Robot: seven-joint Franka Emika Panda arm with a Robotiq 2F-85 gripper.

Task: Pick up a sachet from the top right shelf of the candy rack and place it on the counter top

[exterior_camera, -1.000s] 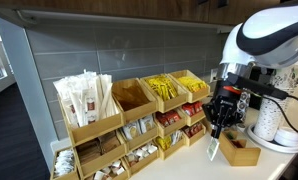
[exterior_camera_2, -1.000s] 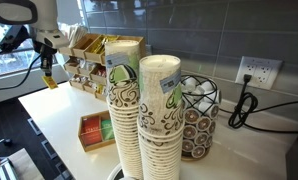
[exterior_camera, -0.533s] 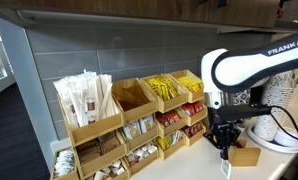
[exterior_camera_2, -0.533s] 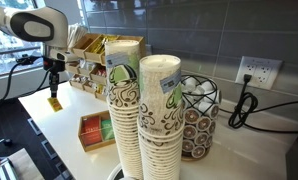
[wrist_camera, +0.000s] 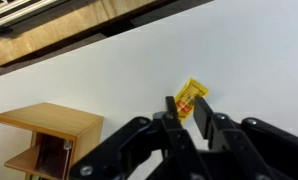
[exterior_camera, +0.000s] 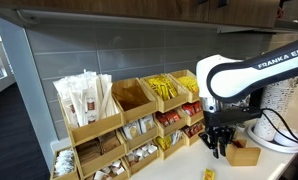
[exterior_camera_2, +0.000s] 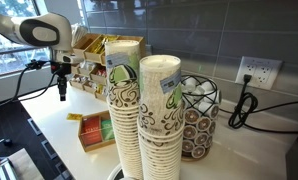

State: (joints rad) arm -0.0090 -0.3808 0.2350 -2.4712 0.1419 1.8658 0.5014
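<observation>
The yellow sachet [wrist_camera: 194,92] lies flat on the pale counter top [wrist_camera: 99,75]; it also shows in both exterior views [exterior_camera: 209,174] [exterior_camera_2: 75,116]. My gripper [wrist_camera: 185,101] is open and empty, hovering well above the sachet, which shows between the fingertips. In both exterior views the gripper [exterior_camera: 217,143] [exterior_camera_2: 61,91] hangs over the counter in front of the candy rack [exterior_camera: 129,125]. The top right shelf [exterior_camera: 193,84] holds several yellow packets.
A small low wooden tray [wrist_camera: 51,135] [exterior_camera: 241,153] stands close beside the gripper. Tall stacks of paper cups [exterior_camera_2: 139,110], a tray of red sachets [exterior_camera_2: 94,130] and a wire pod basket [exterior_camera_2: 201,115] stand further along the counter. A tiled wall is behind the rack.
The gripper came down from the rack towards the counter with the sachet and let it go. The sachet now lies on the counter.
</observation>
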